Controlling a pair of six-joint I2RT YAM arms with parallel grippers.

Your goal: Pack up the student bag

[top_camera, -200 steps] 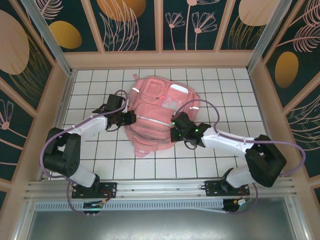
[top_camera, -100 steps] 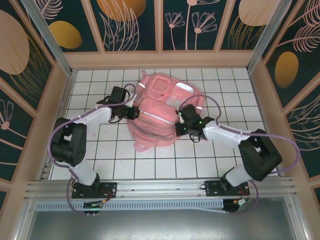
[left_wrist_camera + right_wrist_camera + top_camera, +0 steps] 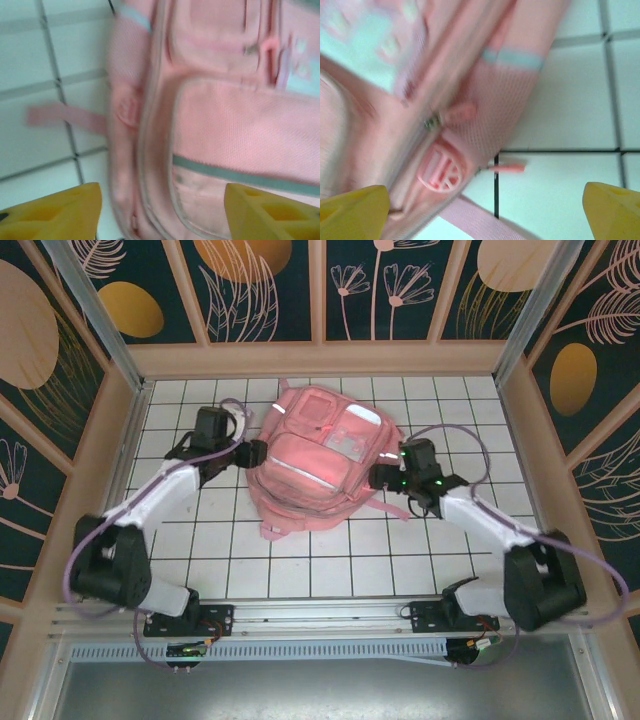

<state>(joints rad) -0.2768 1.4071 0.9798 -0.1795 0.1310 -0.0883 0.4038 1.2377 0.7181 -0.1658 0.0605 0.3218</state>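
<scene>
Both grippers have let go since a second ago. They were pinched into the sides of the bag then; now they sit off its edges, and the bag has shifted a little toward the far wall and lies less square to the grid.

From overhead, the left gripper (image 3: pixel 256 453) points right at the left flank of the student bag (image 3: pixel 318 455), just beside the fabric. In the left wrist view its yellow fingers (image 3: pixel 52 212) stand wide apart at the lower corners with nothing clamped between them. The bag's front pocket and a grey reflective strip (image 3: pixel 240 175) fill the space ahead. A loose pink strap (image 3: pixel 60 116) trails left across the white tiles.

The right gripper (image 3: pixel 381 478) points left at the bag's right flank, close to its edge. Its yellow fingers (image 3: pixel 352 207) are spread wider, one at each lower corner of the right wrist view, holding nothing. Ahead of them, blurred, are the bag's side seam, a zipper pull (image 3: pixel 432 121) and a round pink badge (image 3: pixel 440 172). Bare tile shows to the right.

The bag lies flat, front up, in the middle of the gridded table (image 3: pixel 450 410), between the two grippers, with its top toward the far wall. One strap end (image 3: pixel 272 530) reaches toward the near edge.
</scene>
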